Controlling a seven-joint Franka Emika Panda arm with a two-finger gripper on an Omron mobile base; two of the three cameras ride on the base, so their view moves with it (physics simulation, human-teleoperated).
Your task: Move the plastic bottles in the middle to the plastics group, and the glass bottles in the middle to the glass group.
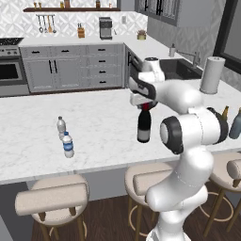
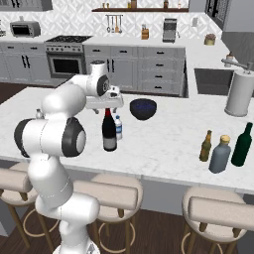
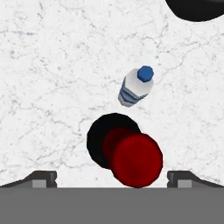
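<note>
White marble table (image 1: 94, 122), gripper (image 3: 112, 179) wide open and empty, poised directly above upright wine bottle (image 1: 144, 124), small water bottle (image 3: 136, 87) just beyond

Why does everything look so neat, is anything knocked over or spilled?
Nothing stands out. The wine bottle and small water bottle stand upright on the counter, no spills. The open claw hovers above the wine bottle.

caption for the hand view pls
Open fingers above the red-topped wine bottle, small water bottle beside it.
</note>
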